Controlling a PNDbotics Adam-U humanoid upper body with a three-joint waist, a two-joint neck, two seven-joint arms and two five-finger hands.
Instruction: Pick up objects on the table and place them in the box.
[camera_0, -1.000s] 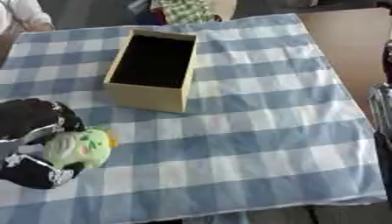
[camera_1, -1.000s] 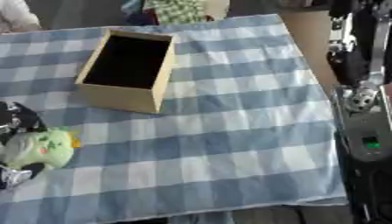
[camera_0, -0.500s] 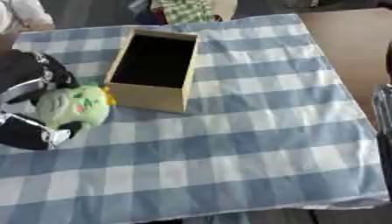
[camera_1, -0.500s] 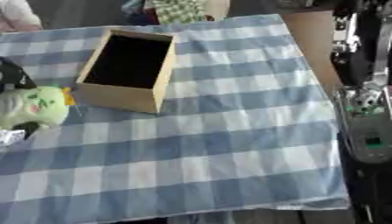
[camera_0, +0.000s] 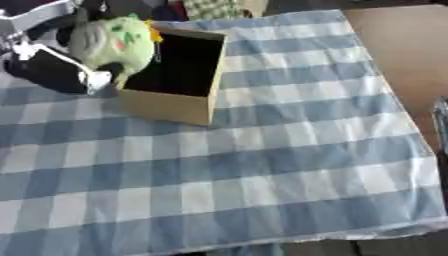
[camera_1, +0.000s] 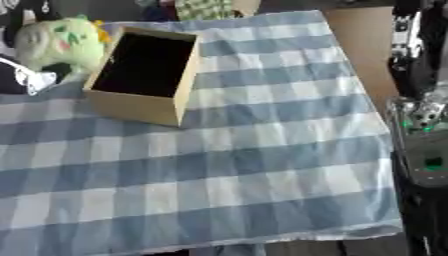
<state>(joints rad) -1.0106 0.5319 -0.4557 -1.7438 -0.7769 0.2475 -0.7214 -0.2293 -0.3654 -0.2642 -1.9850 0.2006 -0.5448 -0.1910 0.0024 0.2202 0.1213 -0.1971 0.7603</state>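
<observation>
Holding the green plush toy (camera_0: 112, 41) in its curled fingers, the left hand (camera_0: 54, 70) is hanging by the box's (camera_0: 171, 109) left rim, toy not dropped in yet.

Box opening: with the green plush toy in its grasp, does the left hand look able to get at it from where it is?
Probably yes. The left hand holds the green plush toy beside the box's left rim, the opening faces up, and nothing covers it.

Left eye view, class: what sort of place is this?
Probably an indoor robot test bench: a blue-and-white checked tablecloth, an open tan cardboard box, and the black left hand carrying a green plush toy.
</observation>
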